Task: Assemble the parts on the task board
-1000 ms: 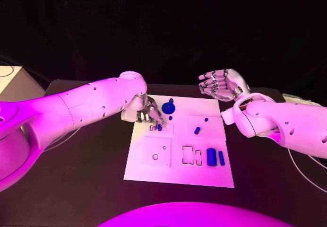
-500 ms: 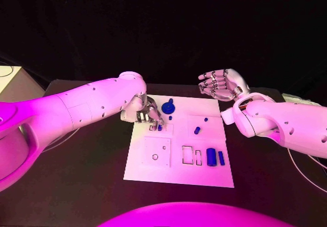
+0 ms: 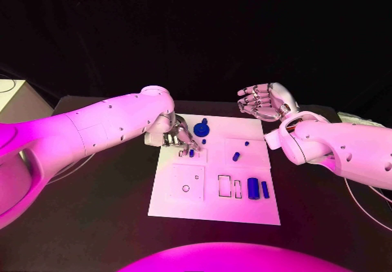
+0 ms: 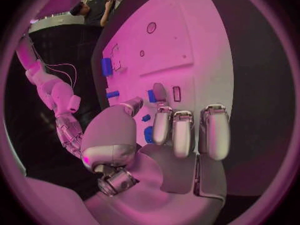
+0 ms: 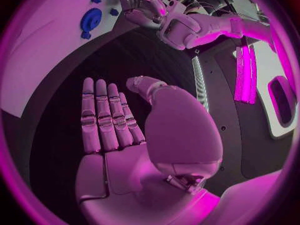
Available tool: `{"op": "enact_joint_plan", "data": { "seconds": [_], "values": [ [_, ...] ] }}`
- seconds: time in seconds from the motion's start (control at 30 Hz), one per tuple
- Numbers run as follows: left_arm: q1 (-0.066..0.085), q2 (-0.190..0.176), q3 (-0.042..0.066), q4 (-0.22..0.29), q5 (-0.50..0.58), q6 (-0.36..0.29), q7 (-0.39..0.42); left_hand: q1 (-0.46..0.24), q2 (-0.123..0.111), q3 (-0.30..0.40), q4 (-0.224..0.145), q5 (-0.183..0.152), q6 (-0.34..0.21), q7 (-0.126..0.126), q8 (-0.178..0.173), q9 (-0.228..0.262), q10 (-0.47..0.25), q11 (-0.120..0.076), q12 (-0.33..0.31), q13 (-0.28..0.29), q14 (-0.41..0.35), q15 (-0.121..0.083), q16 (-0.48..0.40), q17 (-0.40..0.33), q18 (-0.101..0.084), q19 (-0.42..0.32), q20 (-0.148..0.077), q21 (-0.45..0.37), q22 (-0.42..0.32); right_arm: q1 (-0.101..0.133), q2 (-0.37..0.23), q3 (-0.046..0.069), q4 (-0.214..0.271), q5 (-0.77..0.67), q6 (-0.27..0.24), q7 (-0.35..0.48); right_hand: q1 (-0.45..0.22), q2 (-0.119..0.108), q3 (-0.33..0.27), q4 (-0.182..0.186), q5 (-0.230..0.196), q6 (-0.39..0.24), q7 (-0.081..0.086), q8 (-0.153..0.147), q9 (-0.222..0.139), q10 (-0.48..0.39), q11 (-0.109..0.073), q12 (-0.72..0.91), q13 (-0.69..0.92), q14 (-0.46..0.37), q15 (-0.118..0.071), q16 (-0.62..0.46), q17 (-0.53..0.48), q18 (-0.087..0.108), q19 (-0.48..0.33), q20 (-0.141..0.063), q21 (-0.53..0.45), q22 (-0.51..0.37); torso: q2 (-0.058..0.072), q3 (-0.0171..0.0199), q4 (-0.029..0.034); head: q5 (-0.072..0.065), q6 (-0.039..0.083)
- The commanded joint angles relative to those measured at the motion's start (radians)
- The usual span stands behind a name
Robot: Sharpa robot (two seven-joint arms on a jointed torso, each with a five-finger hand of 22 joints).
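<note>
The white task board (image 3: 214,201) lies in the middle of the table. My left hand (image 3: 177,135) hovers over its far left part and over a small blue part (image 3: 191,152) standing on the board by a small rectangular slot; the fingers are not holding it. A round blue part (image 3: 201,130) and a tiny blue piece (image 3: 204,141) lie just beside that hand. My right hand (image 3: 263,101) is raised beyond the board's far right corner, palm up, fingers apart, holding nothing.
Two small blue pieces (image 3: 236,156) lie mid-board, and two blue cylinders (image 3: 253,188) stand near the right edge beside rectangular slots (image 3: 225,186). A square recess (image 3: 188,181) is at the left. A pale box (image 3: 12,96) stands at the table's far left.
My left hand's fingers have shifted very slightly over the small blue part. The right hand has kept still.
</note>
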Motion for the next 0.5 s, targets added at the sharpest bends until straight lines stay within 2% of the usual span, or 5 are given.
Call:
{"op": "enact_joint_plan", "data": {
  "seconds": [0.03,0.13,0.33,0.4,0.5],
  "values": [
    [0.000,-0.006,0.004,0.012,0.008,-0.010,0.009,0.008,-0.010,-0.007,-0.001,-0.005,-0.004,0.001,-0.005,0.001,0.029,-0.007,-0.008,0.016,0.108,-0.006,0.003,0.263,-0.014,0.010,-0.007,-0.006,0.119,-0.001,0.000,0.000,0.000,-0.006,0.016,0.008,-0.012,0.002,0.001,-0.007,0.005,0.004,0.020,-0.005,-0.001,0.005,0.006,-0.004,0.000,0.000,0.005,-0.008,-0.004,0.003,-0.001,0.005,-0.003,-0.005,0.000,-0.0004,0.0008,-0.001,0.001],
    [0.000,-0.018,0.014,0.028,0.010,-0.011,0.010,0.027,-0.005,-0.012,-0.002,-0.005,-0.008,0.001,-0.006,0.001,0.026,-0.007,-0.012,0.011,0.108,-0.007,0.003,0.263,-0.013,0.008,-0.008,-0.008,0.115,-0.001,0.000,0.000,0.000,-0.005,0.017,0.008,-0.012,0.002,0.001,-0.007,0.005,0.004,0.020,-0.005,-0.001,0.005,0.006,-0.004,0.000,0.000,0.005,-0.008,-0.004,0.003,-0.001,0.005,-0.003,-0.005,-0.001,-0.0004,0.0010,-0.001,0.002],
    [0.001,-0.052,0.047,0.083,0.031,-0.022,0.010,0.070,0.012,-0.015,-0.005,-0.005,-0.026,0.007,-0.012,0.000,0.012,-0.003,-0.036,-0.017,0.108,-0.005,0.003,0.263,-0.008,-0.006,-0.008,-0.022,0.095,-0.001,-0.001,0.000,-0.002,-0.005,0.018,0.008,-0.012,0.002,0.001,-0.007,0.005,0.005,0.020,-0.005,-0.001,0.005,0.006,-0.004,0.000,0.000,0.005,-0.008,-0.004,0.003,-0.001,0.005,-0.003,-0.006,-0.001,-0.0005,0.0015,-0.005,0.008],
    [0.003,-0.071,0.061,0.113,0.051,-0.043,0.012,0.107,0.022,-0.009,-0.015,-0.004,-0.048,0.014,-0.020,-0.001,-0.005,0.003,-0.064,-0.052,0.104,-0.002,-0.003,0.249,-0.002,-0.021,-0.006,-0.037,0.074,-0.002,-0.001,0.000,-0.004,-0.004,0.019,0.009,-0.012,0.002,0.001,-0.007,0.005,0.005,0.020,-0.005,-0.001,0.005,0.006,-0.004,0.000,0.000,0.005,-0.008,-0.004,0.003,-0.001,0.005,-0.003,-0.006,-0.001,-0.0005,0.0009,-0.006,0.013],
    [0.007,-0.095,0.077,0.147,0.079,-0.076,0.016,0.161,0.020,0.009,-0.036,-0.003,-0.094,0.033,-0.041,-0.007,-0.058,0.019,-0.140,-0.142,0.086,0.009,-0.032,0.188,0.014,-0.067,0.002,-0.084,0.009,-0.002,-0.001,0.000,-0.007,-0.003,0.020,0.010,-0.012,0.002,0.001,-0.007,0.005,0.005,0.020,-0.005,-0.001,0.005,0.006,-0.004,0.000,0.000,0.005,-0.008,-0.004,0.003,-0.001,0.005,-0.003,-0.006,-0.001,-0.0003,0.0005,-0.007,0.017]
  ]
}}
